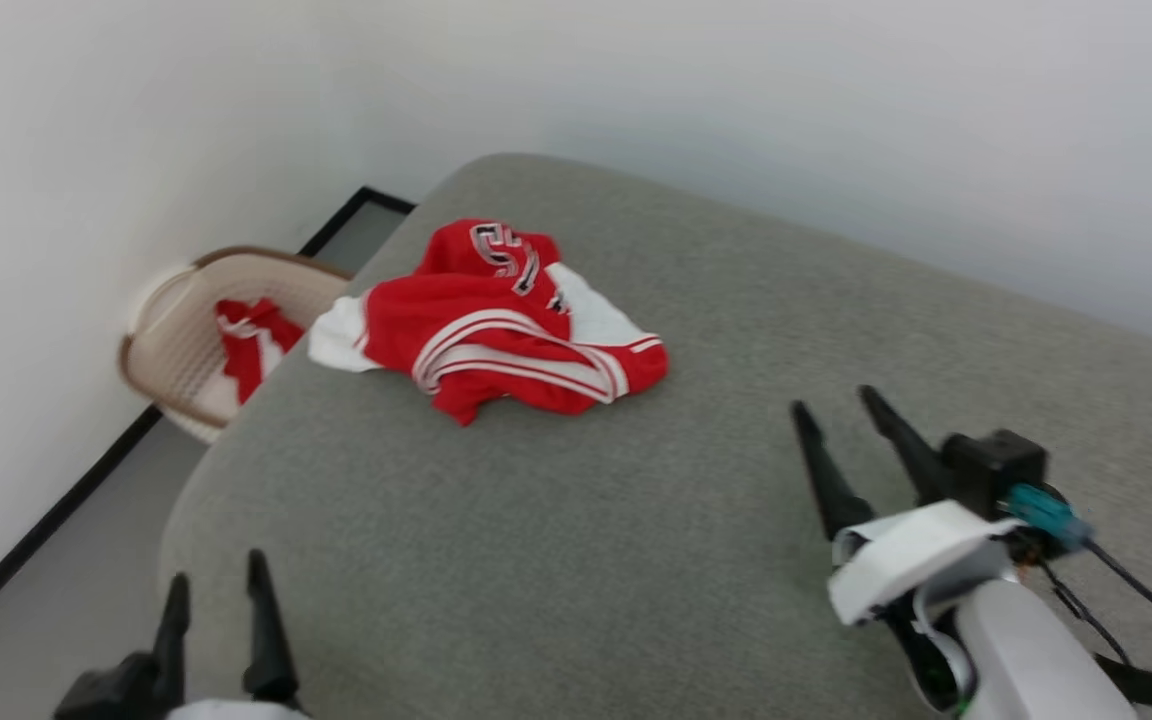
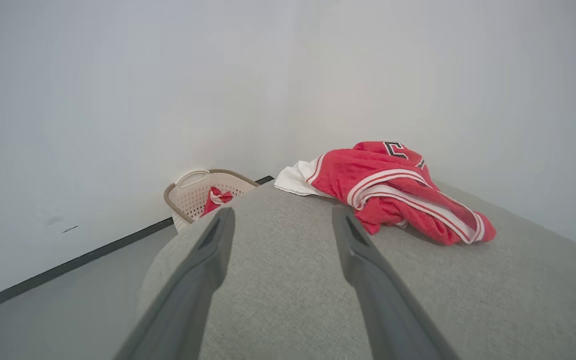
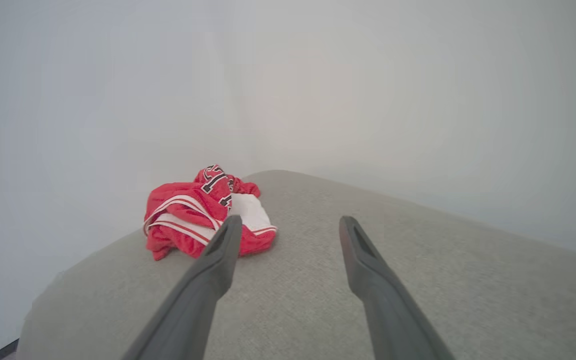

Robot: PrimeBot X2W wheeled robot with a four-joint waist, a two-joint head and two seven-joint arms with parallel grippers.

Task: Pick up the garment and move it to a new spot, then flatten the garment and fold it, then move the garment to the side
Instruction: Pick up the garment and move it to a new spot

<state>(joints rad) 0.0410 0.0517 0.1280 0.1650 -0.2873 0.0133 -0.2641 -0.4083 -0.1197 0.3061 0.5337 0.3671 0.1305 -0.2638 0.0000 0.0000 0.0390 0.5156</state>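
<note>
Toward eleven o'clock on the grey cushion (image 1: 636,520) lies the red jersey (image 1: 506,320), crumpled near the rounded corner, its white sleeve at nine. The left claw (image 1: 218,568) and right claw (image 1: 833,400) hang well short of it — both spread wide, empty. Best to pinch a raised fold at each side, not the cushion cover, and lift clear of the laundry basket (image 1: 171,350) at nine — just past the edge.

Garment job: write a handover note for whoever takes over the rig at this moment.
Left gripper: open, empty, at the grey cushion's near left.
Right gripper: open, empty, over the cushion, short of the garment.
Garment: crumpled heap near the cushion's far-left edge, neither gripper touching it.
Done: nothing visible. Left: pick up, relocate, flatten, fold, move aside.
Basket on the floor beside it holds other red cloth.
</note>
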